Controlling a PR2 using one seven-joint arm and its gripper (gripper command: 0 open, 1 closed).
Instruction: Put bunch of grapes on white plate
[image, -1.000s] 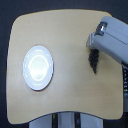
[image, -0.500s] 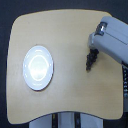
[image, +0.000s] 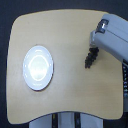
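I see the wooden table (image: 70, 60) filling nearly the whole exterior view, a light tan top with rounded corners on a black surround. My arm (image: 112, 37) comes in from about two o'clock, a bulky grey-white body reaching toward the middle of the table. The white plate (image: 38, 68) sits at about nine o'clock, round and glossy with a raised rim, lying flat on the wood well apart from the arm. The gripper (image: 93, 50) sits at the arm's lower end, around three o'clock from the table centre. The bunch of grapes (image: 90, 58) hangs dark just below it, touching its tip. The fingers are clamped on the bunch.
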